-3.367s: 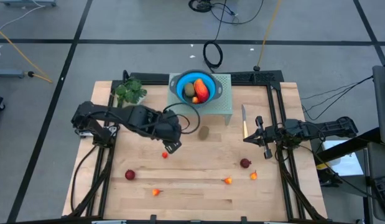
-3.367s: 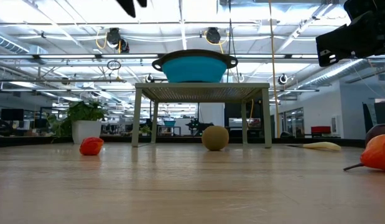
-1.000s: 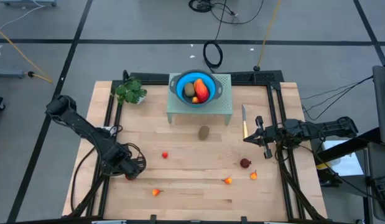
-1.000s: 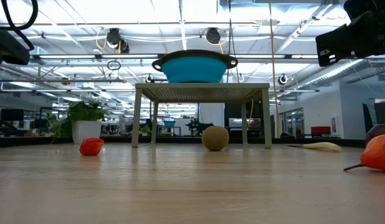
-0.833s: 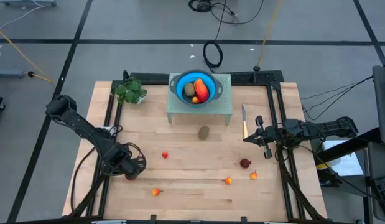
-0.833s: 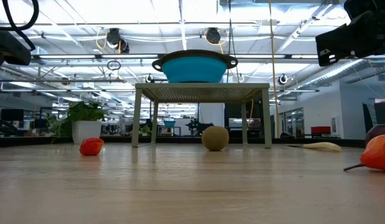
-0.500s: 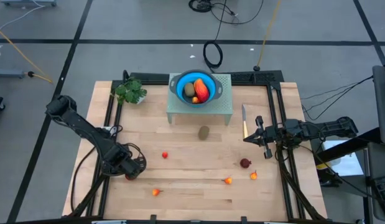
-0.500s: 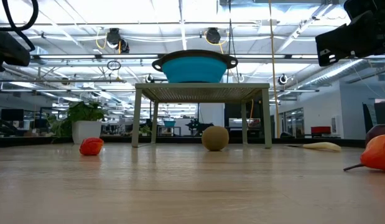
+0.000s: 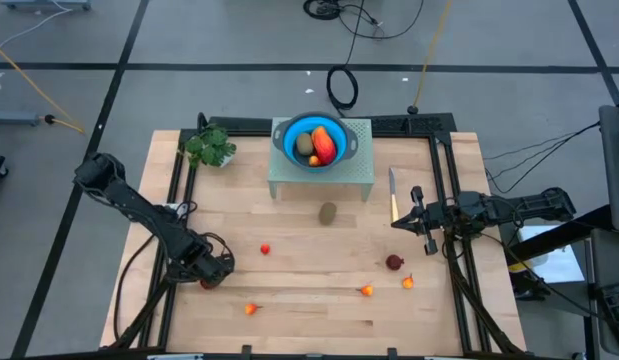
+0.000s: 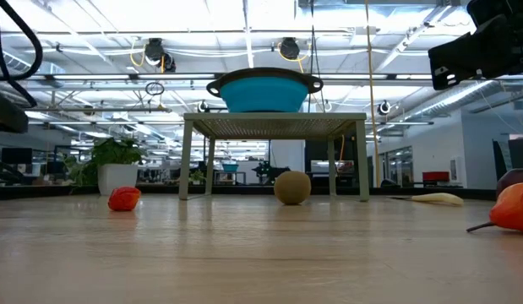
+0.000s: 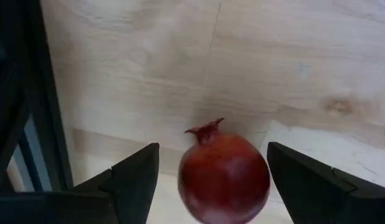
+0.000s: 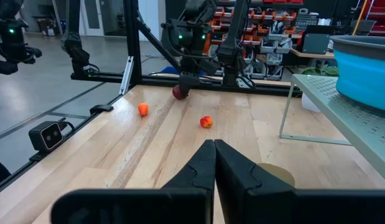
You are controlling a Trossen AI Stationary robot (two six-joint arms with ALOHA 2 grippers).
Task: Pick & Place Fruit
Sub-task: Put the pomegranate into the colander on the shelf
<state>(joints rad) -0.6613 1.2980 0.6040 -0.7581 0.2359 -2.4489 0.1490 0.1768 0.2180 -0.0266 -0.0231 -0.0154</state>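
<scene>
My left gripper [image 9: 207,274] hangs open over a dark red round fruit [image 11: 224,177] near the table's near-left part, one finger on each side of it and pointing down. My right gripper [image 12: 214,152] waits shut at the right side, beside the yellow-handled knife [image 9: 393,204]. A blue bowl [image 9: 314,140] on a grey stand holds a brown oval, a longer orange-red piece and a tiny orange one. A second brown oval [image 9: 328,212] lies on the wood in front of the stand. Another dark red fruit [image 9: 394,262] and several tiny orange-red ones, such as one [image 9: 265,249], lie scattered.
A green leafy bunch [image 9: 209,147] sits at the far-left corner. The grey stand [image 9: 367,170] rises at the far middle, with the knife to its right. Black frame rails [image 9: 172,210] run along both table sides. Bare wood lies in the middle [image 9: 319,255].
Over the last few seconds my left arm swung from beside the stand to the near-left part of the table, above the dark red fruit. In the last second it has sunk a little lower over that fruit. The fruit lies where it was.
</scene>
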